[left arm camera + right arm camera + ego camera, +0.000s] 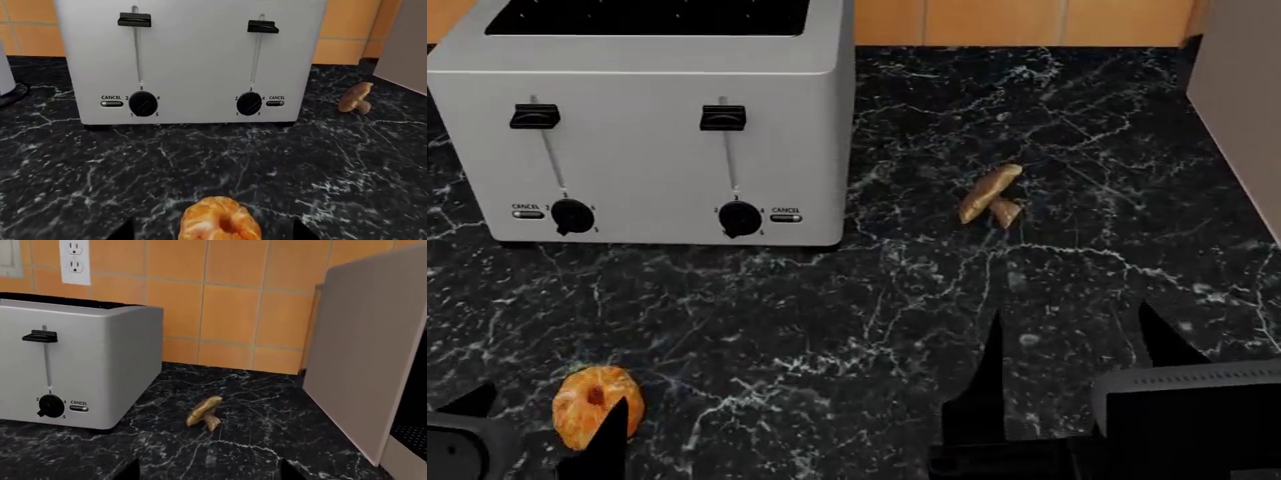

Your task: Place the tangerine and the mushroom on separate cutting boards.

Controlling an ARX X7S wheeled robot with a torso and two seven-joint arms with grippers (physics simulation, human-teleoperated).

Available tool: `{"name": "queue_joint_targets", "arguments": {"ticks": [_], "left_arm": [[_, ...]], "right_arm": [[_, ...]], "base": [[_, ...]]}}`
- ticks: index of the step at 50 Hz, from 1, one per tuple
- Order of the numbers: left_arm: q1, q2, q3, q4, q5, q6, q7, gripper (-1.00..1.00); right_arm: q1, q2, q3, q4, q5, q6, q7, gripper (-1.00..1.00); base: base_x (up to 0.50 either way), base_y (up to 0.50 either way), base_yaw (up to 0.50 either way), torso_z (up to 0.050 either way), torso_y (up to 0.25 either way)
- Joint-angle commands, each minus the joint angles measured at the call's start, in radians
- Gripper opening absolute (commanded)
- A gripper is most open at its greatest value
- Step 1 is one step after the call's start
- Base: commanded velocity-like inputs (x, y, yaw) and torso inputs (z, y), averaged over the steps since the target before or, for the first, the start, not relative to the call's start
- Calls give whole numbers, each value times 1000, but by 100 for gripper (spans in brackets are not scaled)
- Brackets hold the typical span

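Head view shows the tangerine (595, 405) on the dark worktop (868, 330) in front of the toaster (647, 120), lying between the spread fingers of the left tool (541, 425), which is open and grips nothing. The mushroom (990, 195) lies on its side beside the toaster, ahead of the right tool (1074, 345), also open and empty, and well apart from it. Each arm looks nearest its own item; no cutting board is in view.
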Motion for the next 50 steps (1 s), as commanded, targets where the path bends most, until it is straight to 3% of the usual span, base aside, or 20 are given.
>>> {"name": "queue_joint_targets", "arguments": {"ticks": [1,7,18,28,41,42,50], "left_arm": [[-79,-3,74,-55,36,-10,-27,100],[-124,9,103,-66,22,-54,-39,100],[-122,-16,189,-216,90,51,-21,100],[-111,-20,209,-338,117,127,2,100],[-113,-17,181,-344,93,104,-10,100],[-113,-5,160,-338,81,93,-20,-100],[-126,-10,146,-257,61,43,-52,-100]], "right_arm": [[-23,-9,1,26,-2,-26,-4,100],[-32,-13,-10,47,-4,-47,-1,100],[-42,-17,1,53,12,-54,0,100],[-37,-17,17,30,30,-24,8,100],[-40,-15,9,47,31,-41,15,100],[-41,-15,9,49,32,-41,16,100],[-31,-14,1,54,35,-40,22,100]], "base": [[0,0,0,0,0],[0,0,0,0,0],[0,0,0,0,0],[0,0,0,0,0],[2,0,0,0,0],[0,0,0,0,0],[0,0,0,0,0]]}}
